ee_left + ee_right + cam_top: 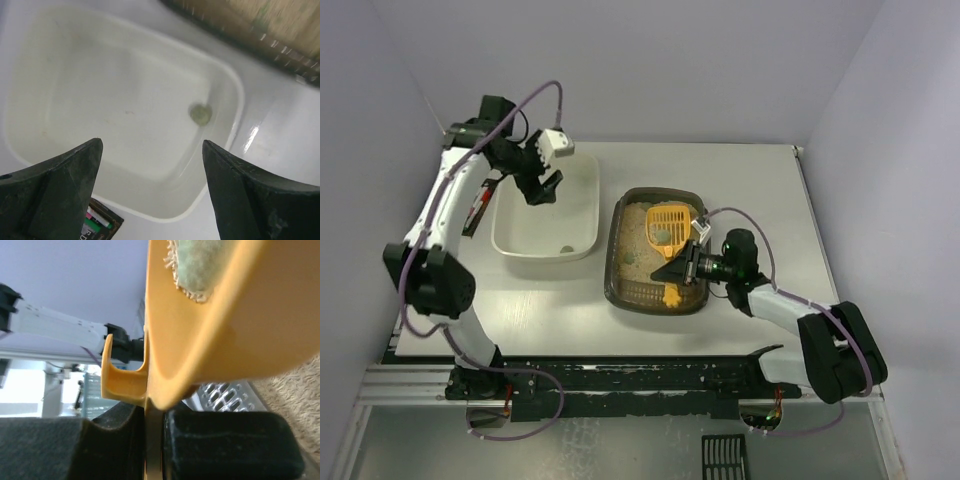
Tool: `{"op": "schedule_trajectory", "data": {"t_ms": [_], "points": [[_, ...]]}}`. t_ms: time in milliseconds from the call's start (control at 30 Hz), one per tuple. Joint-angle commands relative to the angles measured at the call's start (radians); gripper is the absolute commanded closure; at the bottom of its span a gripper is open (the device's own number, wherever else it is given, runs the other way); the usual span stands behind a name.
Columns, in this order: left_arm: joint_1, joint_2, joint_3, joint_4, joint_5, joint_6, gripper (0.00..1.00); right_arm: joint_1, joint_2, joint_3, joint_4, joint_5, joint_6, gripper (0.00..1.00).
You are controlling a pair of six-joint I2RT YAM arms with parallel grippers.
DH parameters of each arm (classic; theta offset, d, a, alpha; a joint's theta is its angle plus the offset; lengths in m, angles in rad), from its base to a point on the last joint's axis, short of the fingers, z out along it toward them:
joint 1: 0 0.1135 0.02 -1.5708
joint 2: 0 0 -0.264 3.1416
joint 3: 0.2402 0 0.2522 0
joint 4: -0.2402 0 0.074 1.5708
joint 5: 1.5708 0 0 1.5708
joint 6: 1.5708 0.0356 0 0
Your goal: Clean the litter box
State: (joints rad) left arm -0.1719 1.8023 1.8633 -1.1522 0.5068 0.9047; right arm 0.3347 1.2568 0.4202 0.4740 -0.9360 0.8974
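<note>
The litter box [617, 240] is a dark tray of beige litter at the table's middle; its corner shows in the left wrist view [240, 30]. My right gripper [680, 268] is shut on the handle of a yellow slotted scoop [670, 216], which it holds over the litter with a grey-green clump [662, 236] in it. In the right wrist view the gripper [152, 440] clamps the scoop [215, 335], and the clump [200, 265] lies in its bowl. My left gripper [542, 188] is open and empty above the cream-white tub [582, 190], which holds one clump [201, 114].
A dark card with coloured labels [97, 222] lies beside the tub [125, 85], on its left in the top view [475, 212]. A black slotted grille [725, 458] lies off the table's near edge. Lilac walls close in the back and both sides.
</note>
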Motion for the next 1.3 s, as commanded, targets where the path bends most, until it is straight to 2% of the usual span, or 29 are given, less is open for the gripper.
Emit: {"op": "schedule_trajectory", "data": {"t_ms": [0,133,233,367,567,633,667,700,767,833,867,967,1133,1200,1267], "points": [[-0.001,-0.146,0.006,0.031,0.200,-0.184,0.08,0.002,0.065,-0.159,0.676,-0.070,0.477,1.00],[-0.003,-0.316,-0.161,0.118,0.275,-0.298,0.05,0.002,0.161,-0.203,1.030,-0.064,0.644,1.00],[-0.003,-0.336,-0.185,0.070,0.282,-0.338,0.06,0.002,0.280,-0.194,1.326,-0.064,0.813,1.00],[-0.005,-0.412,-0.301,0.122,0.269,-0.448,0.00,0.006,0.316,-0.155,1.348,-0.071,0.851,1.00],[-0.035,-0.470,-0.406,0.226,0.082,-0.616,0.00,0.007,0.316,-0.157,1.337,-0.049,0.892,1.00],[-0.046,-0.491,-0.436,0.272,0.006,-0.665,0.00,0.004,0.265,-0.149,1.156,-0.065,0.788,1.00],[-0.051,-0.501,-0.450,0.290,-0.029,-0.684,0.00,0.003,0.219,-0.139,0.977,-0.064,0.695,1.00],[-0.054,-0.510,-0.462,0.301,-0.059,-0.695,0.00,0.003,0.157,-0.122,0.739,-0.045,0.549,1.00],[-0.057,-0.521,-0.492,0.333,-0.128,-0.714,0.00,0.017,0.031,-0.021,0.141,0.050,0.185,1.00],[-0.057,-0.524,-0.511,0.342,-0.193,-0.705,0.00,0.049,-0.034,0.092,-0.225,0.167,-0.040,1.00],[-0.058,-0.523,-0.516,0.343,-0.219,-0.703,0.00,0.053,-0.044,0.122,-0.300,0.174,-0.081,1.00],[-0.060,-0.526,-0.529,0.339,-0.217,-0.700,0.01,0.053,-0.069,0.164,-0.403,0.200,-0.135,1.00],[-0.058,-0.540,-0.543,0.342,-0.216,-0.702,0.01,0.057,-0.090,0.143,-0.431,0.204,-0.120,1.00],[-0.058,-0.540,-0.540,0.330,-0.235,-0.695,0.02,0.056,-0.111,0.107,-0.383,0.161,-0.078,1.00],[-0.058,-0.545,-0.546,0.326,-0.242,-0.690,0.02,0.056,-0.144,0.021,-0.197,0.059,0.044,1.00]]}}
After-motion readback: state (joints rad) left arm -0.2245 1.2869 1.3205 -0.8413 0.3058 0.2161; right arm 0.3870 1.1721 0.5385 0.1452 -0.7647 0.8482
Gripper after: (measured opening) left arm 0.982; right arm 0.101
